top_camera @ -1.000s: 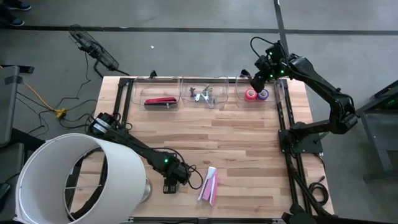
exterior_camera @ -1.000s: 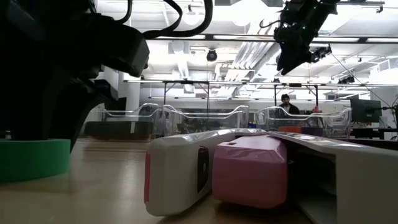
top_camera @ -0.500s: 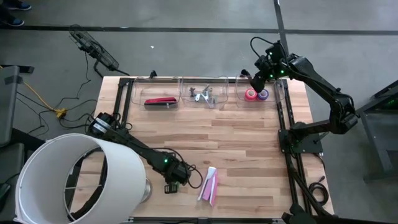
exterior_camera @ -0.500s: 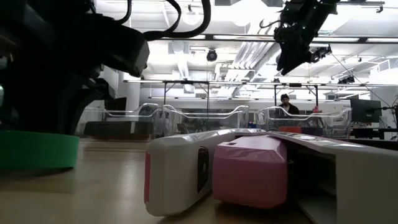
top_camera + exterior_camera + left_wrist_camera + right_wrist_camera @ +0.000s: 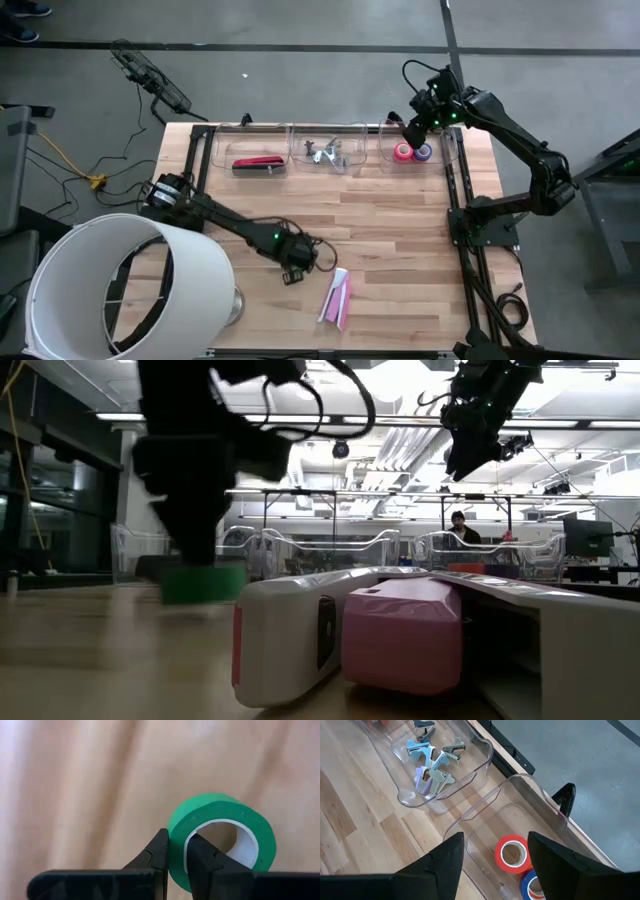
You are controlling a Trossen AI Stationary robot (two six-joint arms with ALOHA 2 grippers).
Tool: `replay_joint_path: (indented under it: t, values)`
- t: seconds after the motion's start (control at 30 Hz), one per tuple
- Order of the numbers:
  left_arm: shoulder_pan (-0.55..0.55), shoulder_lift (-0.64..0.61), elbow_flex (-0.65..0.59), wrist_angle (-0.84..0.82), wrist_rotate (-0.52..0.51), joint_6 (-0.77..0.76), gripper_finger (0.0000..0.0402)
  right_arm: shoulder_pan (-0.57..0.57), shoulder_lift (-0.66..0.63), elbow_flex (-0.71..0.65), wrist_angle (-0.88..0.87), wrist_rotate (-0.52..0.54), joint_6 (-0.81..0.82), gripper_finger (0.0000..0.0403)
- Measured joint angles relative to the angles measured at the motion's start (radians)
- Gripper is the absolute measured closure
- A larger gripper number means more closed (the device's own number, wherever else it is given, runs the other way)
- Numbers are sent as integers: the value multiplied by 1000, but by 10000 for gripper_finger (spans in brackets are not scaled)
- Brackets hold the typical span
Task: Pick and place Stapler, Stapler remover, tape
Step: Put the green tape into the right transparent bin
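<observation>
My left gripper (image 5: 293, 272) is shut on a green tape roll (image 5: 220, 837) over the near middle of the table; in the low view the roll (image 5: 203, 582) shows under the dark fingers. My right gripper (image 5: 495, 842) hangs open above the right clear bin (image 5: 443, 150), touching nothing. In that bin lie a red-orange roll (image 5: 512, 854) and a purple roll (image 5: 534, 887). A red stapler (image 5: 258, 163) lies in the left bin. Stapler removers (image 5: 431, 762) lie in the middle bin. A pink-and-white stapler (image 5: 337, 297) lies flat on the table, right of my left gripper. My left gripper pinches the green roll's wall (image 5: 176, 851), one finger (image 5: 197, 851) inside the ring's hole and one finger (image 5: 159, 847) outside. The fingers come from above, pointing down. The roll lies flat below them; whether it is clear of the table I cannot tell.
Three clear bins stand in a row along the far edge. A big white round shade (image 5: 120, 285) covers the near left corner. A dark frame (image 5: 455, 210) runs along the table's sides. Bare wood (image 5: 380, 225) lies between the bins and the pink stapler.
My left gripper has carried the green roll away from the near edge, toward the far edge and a little to the right, most of it in the last half second. In the low view the roll has gone from close by at the left to farther off.
</observation>
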Motion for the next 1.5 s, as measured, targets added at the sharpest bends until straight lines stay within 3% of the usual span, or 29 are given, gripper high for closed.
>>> replay_joint_path:
  t: [0.3, 0.5, 0.7, 0.87, 1.03, 1.3, 1.5]
  values:
    - [111, -75, 16, 27, -220, -4, 368, 0, 0, 0, 0, 0, 0, 192]
    - [200, -131, 16, 163, -359, 0, 368, 0, 0, 0, 1, -2, -8, 192]
    - [300, -154, 14, 356, -426, 10, 368, 13, 0, 0, 7, -144, -90, 192]
    - [383, -152, 15, 547, -416, 57, 368, 50, 0, -27, 63, -306, -132, 192]
    - [447, -153, 16, 697, -387, 139, 368, 105, 0, -113, 120, -398, -185, 192]
    - [524, -153, 16, 928, -255, 350, 368, 184, 0, -215, 281, -587, -158, 192]
    - [567, -153, 16, 989, -160, 414, 368, 237, 0, -236, 388, -629, -148, 192]
